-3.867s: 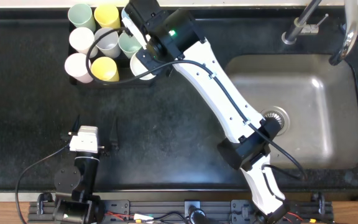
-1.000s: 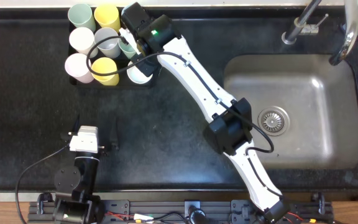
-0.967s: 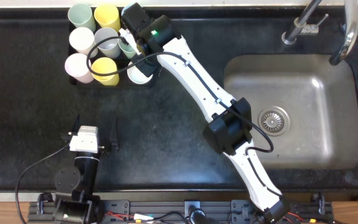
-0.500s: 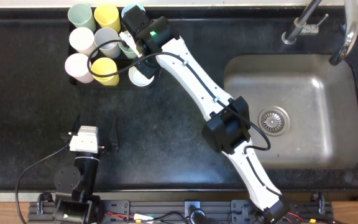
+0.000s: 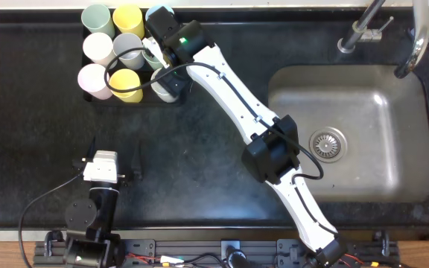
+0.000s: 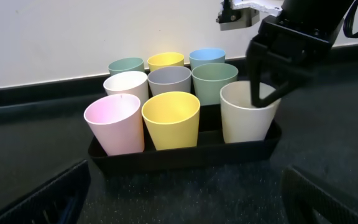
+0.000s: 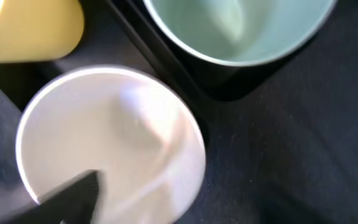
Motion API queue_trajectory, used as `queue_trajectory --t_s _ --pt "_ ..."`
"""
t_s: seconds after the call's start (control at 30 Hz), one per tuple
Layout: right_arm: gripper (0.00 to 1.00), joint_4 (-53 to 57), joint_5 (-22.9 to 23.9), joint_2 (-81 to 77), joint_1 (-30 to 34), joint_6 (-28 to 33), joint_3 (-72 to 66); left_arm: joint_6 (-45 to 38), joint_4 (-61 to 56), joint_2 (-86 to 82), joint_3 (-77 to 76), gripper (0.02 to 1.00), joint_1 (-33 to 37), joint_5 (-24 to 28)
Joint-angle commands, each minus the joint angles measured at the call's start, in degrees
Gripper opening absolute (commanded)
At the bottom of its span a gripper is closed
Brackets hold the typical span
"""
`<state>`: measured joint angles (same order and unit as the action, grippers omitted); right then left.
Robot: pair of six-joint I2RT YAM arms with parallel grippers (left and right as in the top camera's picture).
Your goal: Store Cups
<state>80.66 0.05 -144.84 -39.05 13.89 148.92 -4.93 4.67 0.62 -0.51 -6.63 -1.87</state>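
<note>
While the right pincer (image 6: 266, 93) is hanging over the front corner of the black tray (image 6: 185, 160), you are working the release-and-withdraw step.

- Right pincer is standing released. It is straddling the wall of the cream cup (image 6: 244, 124), one finger reaching down inside and the other sitting outside, with neither visibly pressing.
- Cream cup is sitting upright in the tray's corner slot, just beside the front yellow cup (image 6: 171, 121) and directly in front of the pale green cup (image 6: 214, 78).
- All nine slots are looking filled, so storing is judged nearly complete.

What you are needing here:

- Be rising straight up along the cup's axis. The inner finger is sitting just inside the cup's rim, so any sideways drift before it clears the rim is likely to be hooking the wall and tipping the cup out of its slot.
- Be keeping the fingers spread as they are. Closing on the way up would be dragging the cup with you.
- Be watching the black cable (image 5: 110, 71) looping over the cups in the top view. These cups are looking light and could be toppling if it snags.
- Only once you are clear of the rim, be swinging back across the dark surface (image 5: 199, 171).

Left pincer (image 5: 115, 155) is resting released near its base, well apart from the tray. You are not needing it.
</note>
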Motion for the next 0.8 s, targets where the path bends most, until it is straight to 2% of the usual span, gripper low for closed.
queue_trajectory --t_s 0.03,0.27,0.4,0.6,0.7,0.8 --pt "0.998 -0.2 -0.5 -0.6 0.0 0.5 1.1 -1.2 0.2 -0.5 0.1 0.998 0.3 0.5" --pt "0.998 -0.2 -0.3 2.9 0.9 -0.9 1.5 -1.2 0.2 -0.5 0.1 0.998 0.3 0.5" --pt "0.998 -1.9 -0.3 8.0 3.2 -3.8 2.1 -1.2 0.2 -0.5 0.1 0.998 0.3 0.5" --pt "0.996 -2.9 -0.3 18.1 7.8 -5.0 2.1 -1.2 0.2 -0.5 0.1 0.998 0.3 0.6" --pt "0.996 0.0 -0.2 23.5 10.1 -5.8 2.1 -1.2 0.2 -0.5 0.1 0.998 0.3 0.5" --pt "0.996 8.1 0.0 28.1 12.6 -8.4 2.1 -1.2 0.2 -0.5 0.1 0.998 0.3 0.5"
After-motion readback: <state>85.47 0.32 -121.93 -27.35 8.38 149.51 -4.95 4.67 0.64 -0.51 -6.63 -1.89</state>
